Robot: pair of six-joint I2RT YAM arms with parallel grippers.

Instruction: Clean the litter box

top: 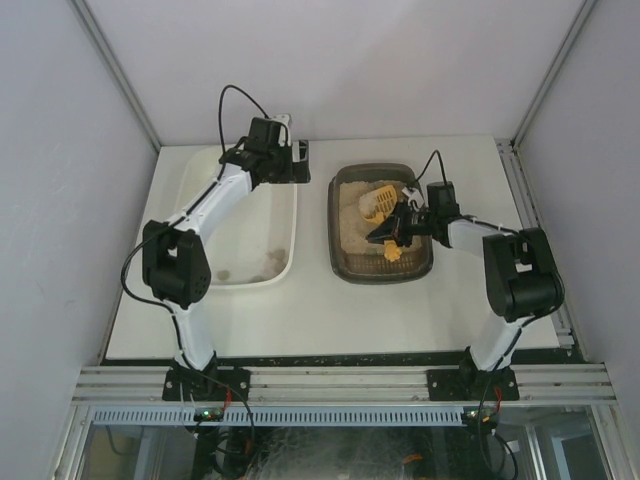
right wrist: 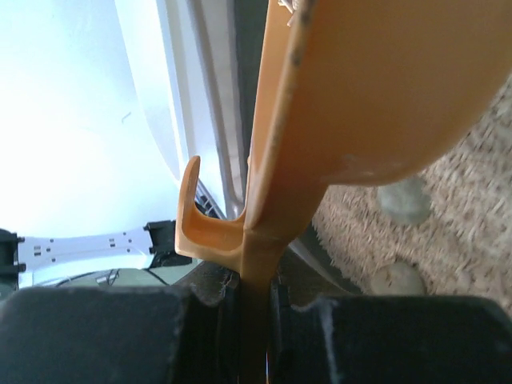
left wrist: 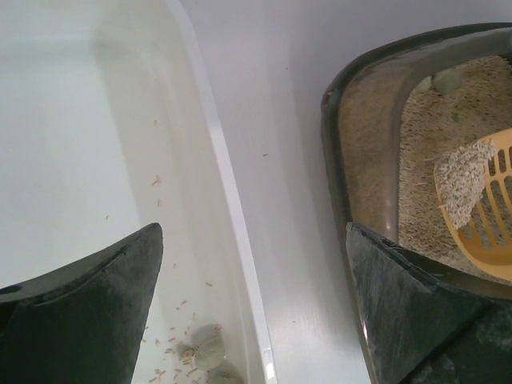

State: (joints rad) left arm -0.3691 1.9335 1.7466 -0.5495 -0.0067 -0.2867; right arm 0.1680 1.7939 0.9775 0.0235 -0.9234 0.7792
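One tabletop [top: 310,320] is carrying two containers side by side: one dark box [top: 380,278] holding beige litter [top: 355,228] on the right, and one white tub [top: 275,235] on the left. A bare strip of tabletop is showing between them. Two arms are reaching over them, the left arm [top: 215,205] over the tub and the right arm [top: 475,232] over the box. There is one yellow scoop [top: 381,203].

The right pincer [right wrist: 254,300] is clenched tight on the scoop's flat handle, gripping it edge-on. It is hanging over the right half of the box, so the box is lying directly beneath it and stretching away to its left. The scoop's slotted blade is reaching out over the middle of the litter, and in the left wrist view a small heap of litter is sitting on it. Two grey clumps [right wrist: 404,200] are lying on the litter just beside the scoop. They are showing in a corner of the box [left wrist: 448,80].

The left pincer [left wrist: 254,240] is standing wide open and holding nothing. It is hovering above the tub's right wall and the bare strip, with the box just to its right. A few clumps [left wrist: 210,348] and scattered grains are lying on the tub's floor.
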